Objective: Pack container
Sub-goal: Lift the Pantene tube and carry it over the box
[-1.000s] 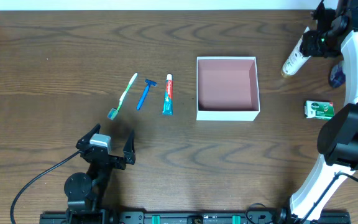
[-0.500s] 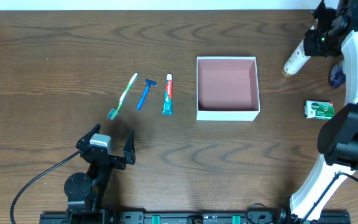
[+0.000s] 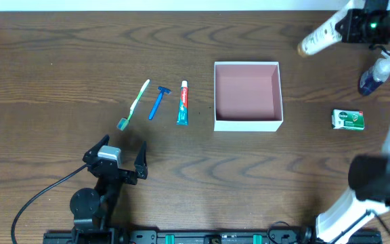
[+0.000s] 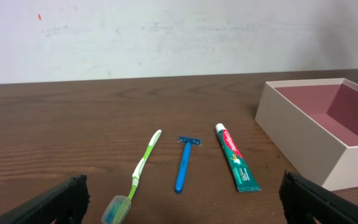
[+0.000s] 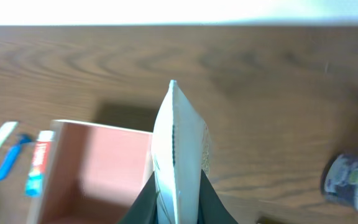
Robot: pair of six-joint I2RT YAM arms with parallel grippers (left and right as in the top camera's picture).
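Note:
The container (image 3: 247, 95) is a square white box with a dusty-pink inside at the table's middle; it also shows in the left wrist view (image 4: 319, 127) and the right wrist view (image 5: 92, 177). It holds nothing. My right gripper (image 3: 347, 26) is shut on a white tube (image 3: 319, 37), held in the air at the back right, beyond the container's far right corner; the tube (image 5: 179, 149) stands between the fingers. My left gripper (image 3: 117, 157) is open and empty near the front left, in front of a toothbrush (image 3: 134, 104), a blue razor (image 3: 158, 102) and a toothpaste tube (image 3: 183, 103).
A green-and-white soap packet (image 3: 348, 119) lies right of the container. A dark blue bottle with a white cap (image 3: 374, 74) lies at the far right, also in the right wrist view (image 5: 353, 180). The table's back edge is close behind the right gripper.
My right gripper has lifted the white tube and carried it toward the back edge. The blue bottle is now uncovered. The left arm has not moved.

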